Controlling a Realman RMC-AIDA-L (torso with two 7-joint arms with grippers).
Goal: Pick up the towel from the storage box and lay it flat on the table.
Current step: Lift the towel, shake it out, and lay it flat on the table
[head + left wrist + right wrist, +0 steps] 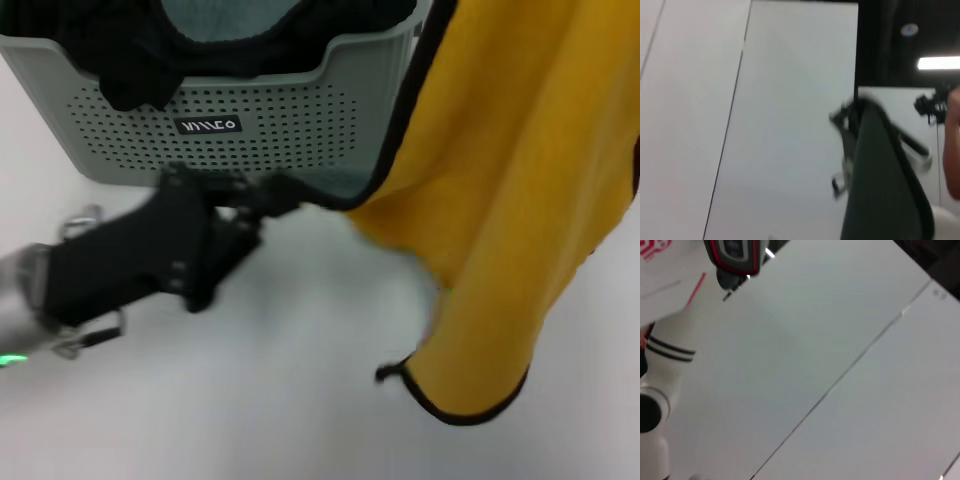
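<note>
One towel (510, 180) hangs in the head view, lifted beside the storage box (250, 130) above the bench (250, 400); the left claw (275, 200) reaches its edge, grip unclear. The left wrist view shows part of the towel. Bunching threatens if only one corner gets spread.

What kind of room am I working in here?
Probably an indoor robot lab or test bench: plain white tabletop, a sage-green perforated plastic basket of cloths, a yellow fleece towel hanging beside it, and white panelled surfaces around.
</note>
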